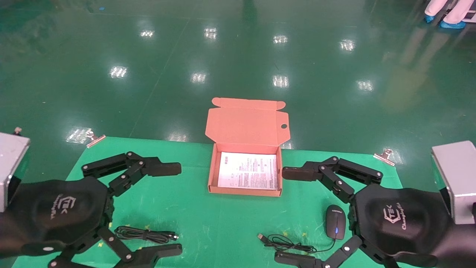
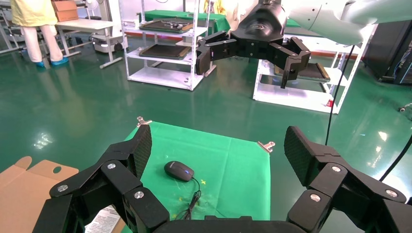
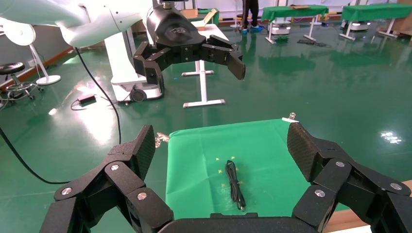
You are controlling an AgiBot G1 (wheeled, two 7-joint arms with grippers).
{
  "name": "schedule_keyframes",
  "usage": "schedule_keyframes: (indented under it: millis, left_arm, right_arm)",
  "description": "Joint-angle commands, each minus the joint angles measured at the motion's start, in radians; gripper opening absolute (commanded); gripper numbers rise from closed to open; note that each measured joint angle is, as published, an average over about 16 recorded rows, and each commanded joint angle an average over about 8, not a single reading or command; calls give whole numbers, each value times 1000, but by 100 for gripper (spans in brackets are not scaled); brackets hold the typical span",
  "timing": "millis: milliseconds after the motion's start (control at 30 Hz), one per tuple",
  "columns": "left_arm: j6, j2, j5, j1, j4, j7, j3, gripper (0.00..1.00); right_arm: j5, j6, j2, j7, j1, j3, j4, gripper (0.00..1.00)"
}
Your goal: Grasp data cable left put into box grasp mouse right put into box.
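Observation:
The salmon-orange box (image 1: 243, 192) stands open at the table's far middle, lid flap up, a white leaflet (image 1: 248, 171) at its bottom. The data cable (image 1: 145, 234) lies as a tied black bundle near the front left, between the fingers of my open left gripper (image 1: 169, 210), which hovers above it. The black mouse (image 1: 335, 221), blue wheel lit, rests at the front right with its cord (image 1: 286, 243) looped to its left. My right gripper (image 1: 290, 215) is open above that cord. The right wrist view shows the cable (image 3: 234, 184); the left wrist view shows the mouse (image 2: 179, 171).
A green cloth (image 1: 223, 223) covers the table, held by metal clips (image 1: 95, 138) (image 1: 385, 155) at the far corners. Grey housings on my arms show at the head view's sides. White shelving racks (image 2: 160, 43) stand on the green floor beyond.

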Motion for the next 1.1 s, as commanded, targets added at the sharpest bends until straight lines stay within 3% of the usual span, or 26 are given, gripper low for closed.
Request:
schedule_keyframes:
  millis: [33, 833, 1100]
  left_arm:
    - [0, 0, 0, 0, 0, 0, 0, 100]
    - [1, -1, 4, -1, -1, 0, 2, 100]
    - [33, 20, 92, -70, 11, -17, 53, 100]
  right_arm:
    - [0, 0, 0, 0, 0, 0, 0, 100]
    - [-2, 0, 1, -2, 1, 0, 1, 100]
    - [-81, -14, 3, -54, 38, -16, 19, 100]
